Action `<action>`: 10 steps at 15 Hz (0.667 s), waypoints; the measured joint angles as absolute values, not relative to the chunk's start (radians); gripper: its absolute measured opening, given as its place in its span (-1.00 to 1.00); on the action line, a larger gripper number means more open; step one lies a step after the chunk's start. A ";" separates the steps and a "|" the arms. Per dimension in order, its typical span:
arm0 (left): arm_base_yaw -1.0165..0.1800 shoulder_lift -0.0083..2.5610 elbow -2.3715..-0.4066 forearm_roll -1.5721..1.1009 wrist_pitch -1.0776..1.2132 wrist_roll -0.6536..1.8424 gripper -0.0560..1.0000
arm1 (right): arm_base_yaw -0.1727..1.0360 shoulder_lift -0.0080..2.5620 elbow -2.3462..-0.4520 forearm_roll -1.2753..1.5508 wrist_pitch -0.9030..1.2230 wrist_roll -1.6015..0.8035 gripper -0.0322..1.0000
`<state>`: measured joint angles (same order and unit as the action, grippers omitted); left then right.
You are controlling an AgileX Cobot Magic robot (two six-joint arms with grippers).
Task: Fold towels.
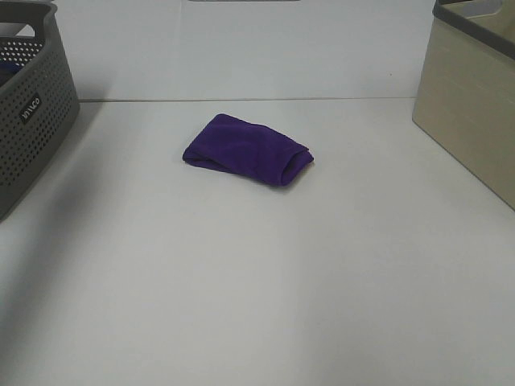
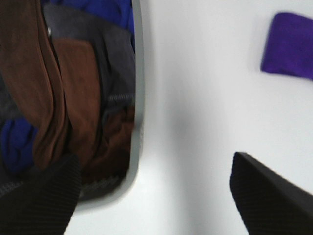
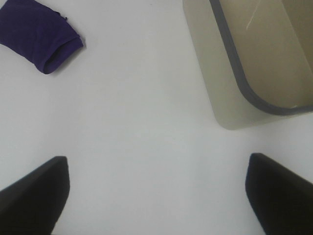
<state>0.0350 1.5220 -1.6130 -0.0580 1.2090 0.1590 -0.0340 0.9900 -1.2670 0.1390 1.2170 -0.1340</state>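
A deep purple towel (image 1: 247,149) lies folded into a small bundle on the white table, a little behind the middle. It also shows in the left wrist view (image 2: 289,45) and in the right wrist view (image 3: 39,33). No tag shows. Neither arm appears in the exterior high view. My left gripper (image 2: 151,196) is open and empty, over the table beside the grey basket, far from the towel. My right gripper (image 3: 156,196) is open and empty, over bare table beside the beige bin, well away from the towel.
A grey perforated basket (image 1: 32,112) stands at the left edge; the left wrist view shows brown, grey and blue cloths (image 2: 63,98) inside it. A beige bin with a grey rim (image 1: 471,104) stands at the right edge; its inside (image 3: 283,44) looks empty.
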 joint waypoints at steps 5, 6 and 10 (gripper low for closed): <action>0.035 0.881 -0.972 -0.040 1.033 0.162 0.56 | -0.034 0.457 -0.976 0.136 1.222 -0.133 0.89; 0.035 0.782 -0.897 -0.039 1.015 0.162 0.56 | -0.034 0.379 -0.915 0.136 1.222 -0.138 0.89; 0.035 0.434 -0.662 -0.035 0.996 0.173 0.56 | -0.034 0.104 -0.730 0.136 1.194 -0.170 0.89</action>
<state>0.0350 0.4340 -0.6620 -0.0350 0.9960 0.1730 -0.0340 0.1040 -0.7300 0.1360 1.1940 -0.1700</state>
